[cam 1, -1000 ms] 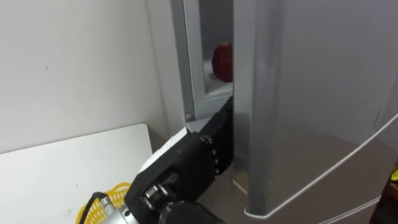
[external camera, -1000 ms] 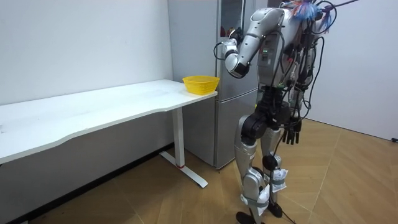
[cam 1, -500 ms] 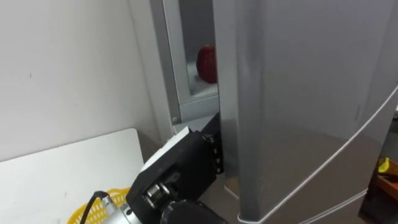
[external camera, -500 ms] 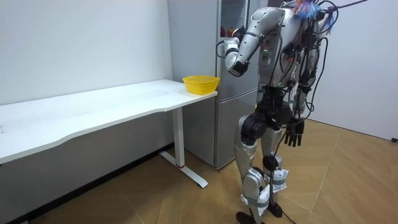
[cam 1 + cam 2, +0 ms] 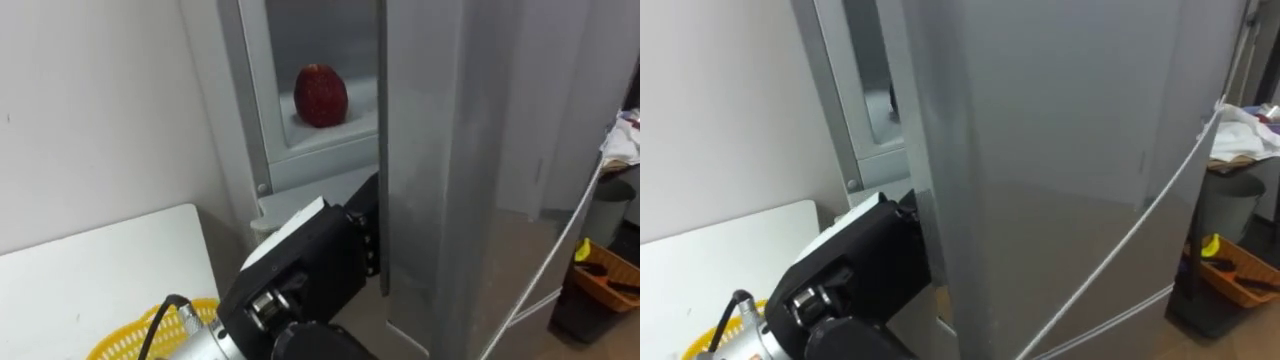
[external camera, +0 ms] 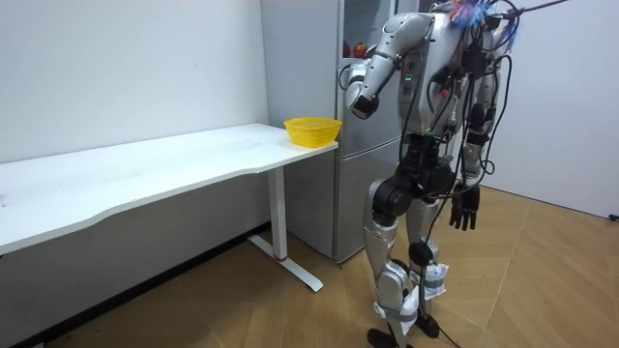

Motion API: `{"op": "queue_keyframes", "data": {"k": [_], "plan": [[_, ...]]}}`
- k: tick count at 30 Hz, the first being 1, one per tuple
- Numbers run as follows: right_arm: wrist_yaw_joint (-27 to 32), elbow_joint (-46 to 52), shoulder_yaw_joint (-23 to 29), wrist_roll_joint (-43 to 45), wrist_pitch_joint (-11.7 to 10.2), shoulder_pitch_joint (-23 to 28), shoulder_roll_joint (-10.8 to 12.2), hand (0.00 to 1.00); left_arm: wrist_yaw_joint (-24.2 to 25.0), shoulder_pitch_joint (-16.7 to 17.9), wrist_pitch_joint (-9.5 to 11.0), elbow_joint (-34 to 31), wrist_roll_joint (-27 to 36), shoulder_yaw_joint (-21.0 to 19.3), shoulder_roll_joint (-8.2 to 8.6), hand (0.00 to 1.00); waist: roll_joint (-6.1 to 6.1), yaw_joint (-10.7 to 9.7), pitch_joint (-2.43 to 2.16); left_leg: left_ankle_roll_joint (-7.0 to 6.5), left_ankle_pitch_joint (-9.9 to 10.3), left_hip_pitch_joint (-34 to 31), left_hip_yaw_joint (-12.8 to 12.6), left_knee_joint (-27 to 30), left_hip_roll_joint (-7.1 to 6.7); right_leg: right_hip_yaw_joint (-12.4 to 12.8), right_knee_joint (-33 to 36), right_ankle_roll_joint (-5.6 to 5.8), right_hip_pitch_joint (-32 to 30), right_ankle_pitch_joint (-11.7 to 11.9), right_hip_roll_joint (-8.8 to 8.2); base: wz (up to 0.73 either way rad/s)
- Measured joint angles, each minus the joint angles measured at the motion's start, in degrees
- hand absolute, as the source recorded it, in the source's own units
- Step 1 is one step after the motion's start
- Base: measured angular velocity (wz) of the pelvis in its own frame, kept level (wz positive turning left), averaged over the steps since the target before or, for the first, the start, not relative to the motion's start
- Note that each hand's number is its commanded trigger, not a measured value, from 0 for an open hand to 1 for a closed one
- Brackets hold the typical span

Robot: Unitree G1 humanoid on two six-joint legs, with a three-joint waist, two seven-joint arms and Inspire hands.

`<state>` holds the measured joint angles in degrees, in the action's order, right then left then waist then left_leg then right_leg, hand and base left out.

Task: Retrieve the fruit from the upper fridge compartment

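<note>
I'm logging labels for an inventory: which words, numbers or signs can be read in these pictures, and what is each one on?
None: no text can be read in these pictures.
fridge door: plain grey, no print.
left hand: black back, no readable marking.
yellow basket, red apple, white table: nothing written on them.

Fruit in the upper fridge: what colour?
The fruit is red; it shows best in the left eye view.

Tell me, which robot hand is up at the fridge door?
The left hand, raised at the fridge door; the right hand hangs low beside its leg.
</note>
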<state>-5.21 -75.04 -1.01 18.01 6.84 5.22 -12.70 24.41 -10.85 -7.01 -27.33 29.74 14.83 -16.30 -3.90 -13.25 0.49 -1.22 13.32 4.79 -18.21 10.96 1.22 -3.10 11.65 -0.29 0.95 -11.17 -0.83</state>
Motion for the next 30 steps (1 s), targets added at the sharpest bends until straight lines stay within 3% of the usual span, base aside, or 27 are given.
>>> {"op": "queue_keyframes", "data": {"k": [6, 12, 17, 20, 25, 30], "plan": [[0.0, 0.0, 0.1, -2.0, 0.1, 0.5, 0.0, 0.0, 0.0, -1.1, 0.0, 0.4, 0.0, 1.4, -0.06, 0.0, -0.28, -1.2, -0.16, -0.01, 0.0, 0.1, -0.7, 0.0, -0.16, 1.2, 0.0, 0.32, -0.2, 0.3, 0.0, -0.07], [0.0, 0.0, 0.1, -4.1, 0.0, 0.3, -0.1, 0.0, -0.1, -6.2, 0.0, 2.8, 0.1, 5.3, 0.07, 0.0, -0.41, -2.8, -0.07, -0.35, 0.2, 0.4, -1.0, -0.2, -0.04, 1.5, 0.1, 0.41, -0.3, 0.6, 0.21, -0.03], [0.7, 1.0, 0.1, -8.5, 0.0, 0.5, -1.0, 0.0, 0.6, -11.6, 0.0, 6.2, 1.4, 7.6, 1.44, 0.0, -2.09, -4.6, -0.45, -0.92, 0.6, 0.3, -2.2, -0.5, 0.43, 3.0, 0.0, 0.22, -1.0, 1.1, 0.96, -0.17], [0.9, 1.0, 0.1, -10.8, 0.1, 0.7, -1.1, 0.0, 1.5, -13.8, 0.0, 7.5, 2.3, 8.4, 2.32, 0.0, -2.67, -5.5, -0.26, -0.9, 0.6, 0.5, -3.2, -0.6, 0.55, 3.6, 0.2, 0.13, -1.4, 1.2, 1.11, -0.13], [0.9, 1.2, 0.1, -11.3, 0.1, 0.9, -1.3, 0.0, 2.1, -16.6, -0.1, 9.0, 2.3, 11.2, 3.31, 0.0, -3.01, -7.2, -0.28, -0.9, 0.6, 0.0, -4.0, -0.6, 0.65, 4.6, 0.4, 0.05, -2.3, 1.3, 1.35, -0.13], [0.7, 1.3, 0.1, -11.5, 0.2, 1.2, -2.1, 0.0, 2.2, -18.5, -0.1, 8.9, 2.3, 12.6, 4.36, 0.0, -3.02, -7.4, -0.28, -0.89, 0.6, 0.5, -5.7, -0.5, 0.72, 6.1, 0.9, 0.06, -2.7, 1.3, 1.54, -0.18]]}}
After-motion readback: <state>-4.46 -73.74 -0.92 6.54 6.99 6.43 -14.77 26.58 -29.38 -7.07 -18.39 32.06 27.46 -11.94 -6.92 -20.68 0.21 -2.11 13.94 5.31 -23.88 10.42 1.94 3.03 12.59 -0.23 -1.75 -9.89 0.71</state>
